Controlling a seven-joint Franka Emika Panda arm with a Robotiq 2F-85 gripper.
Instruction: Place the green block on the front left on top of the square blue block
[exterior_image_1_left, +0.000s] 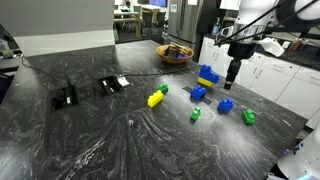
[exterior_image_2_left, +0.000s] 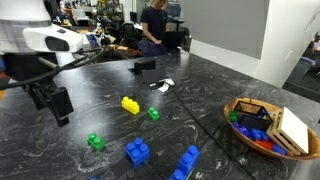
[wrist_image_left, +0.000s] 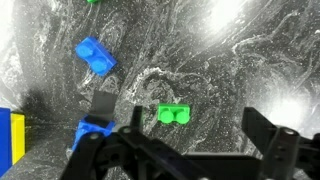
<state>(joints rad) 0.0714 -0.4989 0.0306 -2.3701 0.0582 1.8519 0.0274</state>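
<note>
The green block (wrist_image_left: 174, 114), a small bright two-stud brick, lies flat on the dark marbled table and shows in both exterior views (exterior_image_1_left: 196, 115) (exterior_image_2_left: 95, 142). The square blue block (wrist_image_left: 95, 55) lies apart from it on the table (exterior_image_1_left: 226, 104); I can pick it out in the exterior view with the bowl at the right. My gripper (wrist_image_left: 196, 125) is open and empty. It hangs above the blocks (exterior_image_1_left: 232, 78) (exterior_image_2_left: 52, 108). In the wrist view the green block sits between its fingers, nearer one side.
A larger blue piece with yellow (exterior_image_1_left: 208, 75) (wrist_image_left: 10, 135) and another blue brick (exterior_image_1_left: 198, 93) (wrist_image_left: 88, 130) lie close by. A darker green brick (exterior_image_1_left: 248, 117), a yellow brick (exterior_image_1_left: 155, 98) and a small green brick (exterior_image_1_left: 163, 89) lie around. A bowl (exterior_image_2_left: 240, 110) holds more pieces.
</note>
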